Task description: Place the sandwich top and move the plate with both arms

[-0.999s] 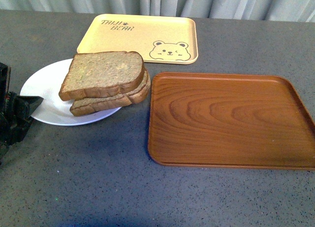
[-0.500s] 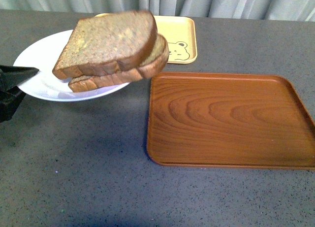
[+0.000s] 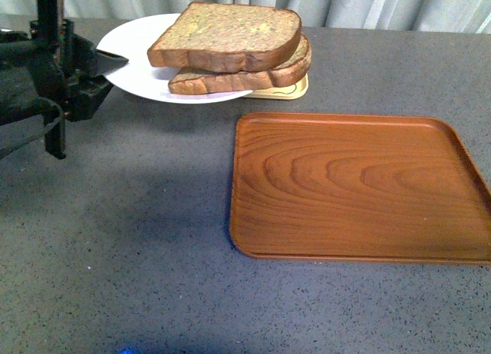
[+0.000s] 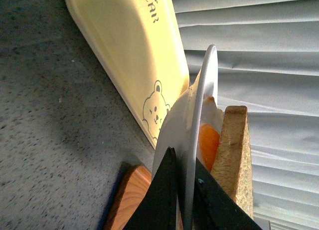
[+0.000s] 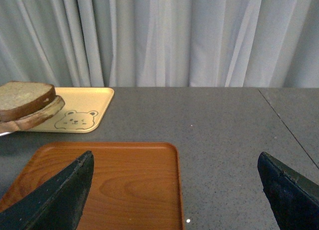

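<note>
Plate [image 3: 134, 58] is sitting raised off the table [image 3: 138, 262] at the far left, its rim pinched in the left gripper [image 3: 106, 62]. In the left wrist view the two black fingers [image 4: 162, 195] are clamping the white edge from both sides. The sandwich top [image 3: 226, 35] is lying flat on the lower slice [image 3: 242, 79], both stacked on the plate's right half and overhanging its rim a little. An orange filling [image 4: 208, 142] is peeking out between bread and plate in the left wrist view. The yellow tray [image 3: 290, 89] is showing only as a sliver under the sandwich, behind the plate. The brown tray [image 3: 357, 185] is lying on the table to the right, nearer the robot and apart from the plate. The right gripper [image 5: 172, 200] is hanging with its fingers spread wide, touching nothing, the brown tray in sight between them; it is not showing in the front view. A grey curtain [image 3: 368, 4] is hanging behind the table.
</note>
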Available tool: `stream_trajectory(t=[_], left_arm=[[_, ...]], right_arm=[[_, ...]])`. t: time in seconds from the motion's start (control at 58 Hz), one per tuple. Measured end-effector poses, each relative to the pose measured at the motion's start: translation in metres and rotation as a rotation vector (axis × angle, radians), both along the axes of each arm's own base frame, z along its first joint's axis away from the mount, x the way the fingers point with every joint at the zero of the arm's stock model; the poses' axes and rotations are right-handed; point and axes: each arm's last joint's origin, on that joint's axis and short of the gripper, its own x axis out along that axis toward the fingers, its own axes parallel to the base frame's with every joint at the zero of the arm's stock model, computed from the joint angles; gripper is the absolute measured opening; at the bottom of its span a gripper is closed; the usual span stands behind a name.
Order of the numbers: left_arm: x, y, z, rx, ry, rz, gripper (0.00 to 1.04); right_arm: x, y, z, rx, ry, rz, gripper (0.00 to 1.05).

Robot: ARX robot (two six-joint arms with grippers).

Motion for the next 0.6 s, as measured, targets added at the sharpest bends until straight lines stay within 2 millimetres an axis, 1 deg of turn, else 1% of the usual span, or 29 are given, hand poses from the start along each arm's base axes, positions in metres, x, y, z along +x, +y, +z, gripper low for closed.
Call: stream_trajectory(t=[0.189,0.327,0.603], left_arm=[[0.031,-0.023,-0.001,0.002,-0.015,-0.032,0.02],[0.052,-0.035,-0.008,0.007,0.003,-0.052,0.02],[0.085,-0.045,-0.020,0.023,0.005,-0.066,0.02]], right_arm=[[0.000,0.000,0.000,0.000,0.000,0.000,0.96],[0.000,0.000,0.000,0.000,0.000,0.000,0.96],[0.000,0.000,0.000,0.000,0.000,0.000,0.96]])
